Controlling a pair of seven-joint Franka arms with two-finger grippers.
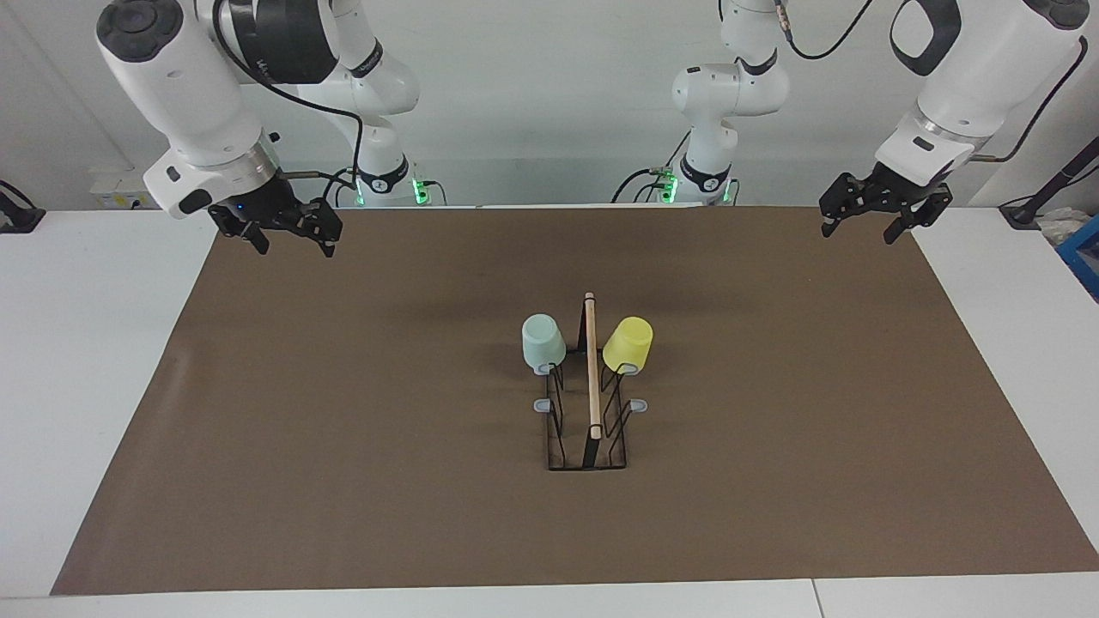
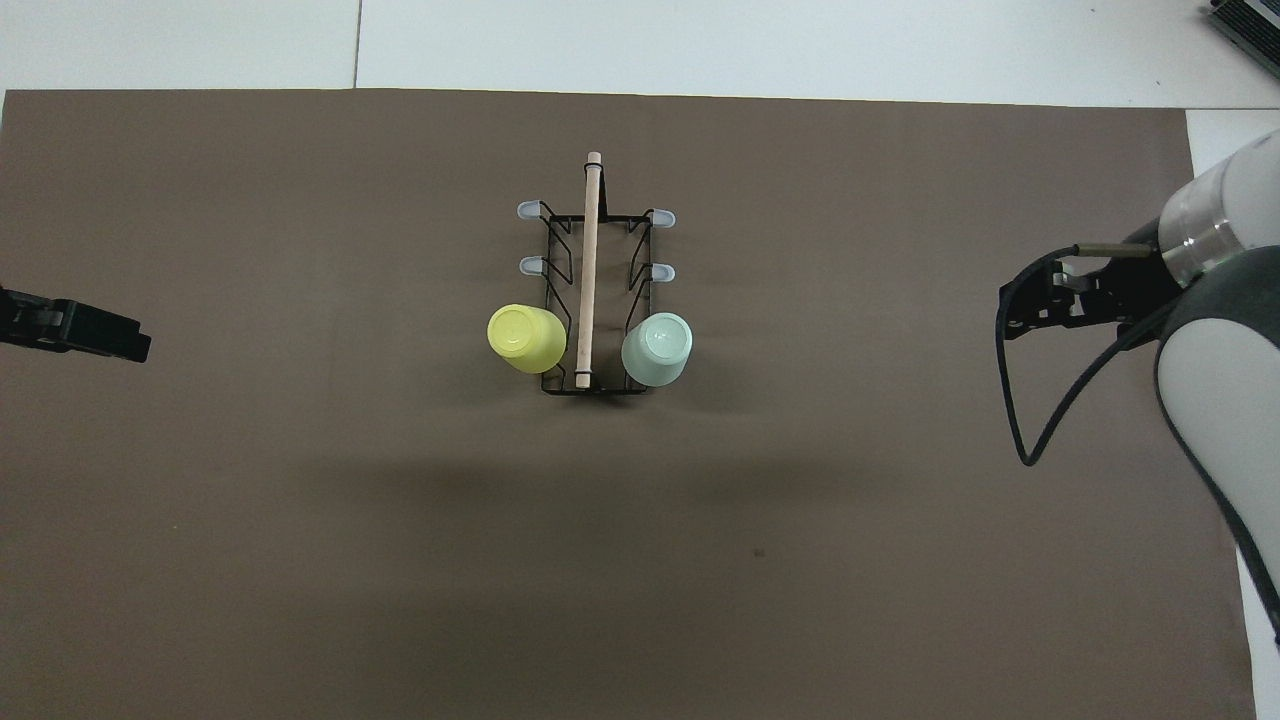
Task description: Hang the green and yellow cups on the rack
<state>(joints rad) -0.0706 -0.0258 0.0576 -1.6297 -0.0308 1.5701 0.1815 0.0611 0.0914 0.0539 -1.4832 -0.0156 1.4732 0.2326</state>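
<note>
The black wire rack (image 1: 592, 382) with a wooden rod on top stands in the middle of the brown mat; it also shows in the overhead view (image 2: 589, 270). The mint green cup (image 1: 543, 342) (image 2: 657, 350) hangs upside down on the peg nearest the robots on the right arm's side. The yellow cup (image 1: 628, 343) (image 2: 526, 338) hangs upside down on the matching peg on the left arm's side. My left gripper (image 1: 859, 232) (image 2: 120, 340) is open and empty, raised over the mat's edge. My right gripper (image 1: 294, 246) (image 2: 1020, 305) is open and empty over the other edge.
The rack's other grey-tipped pegs (image 2: 530, 265) (image 2: 661, 271) are bare. The brown mat (image 1: 343, 429) covers most of the white table. A blue object (image 1: 1083, 253) sits at the table's edge on the left arm's end.
</note>
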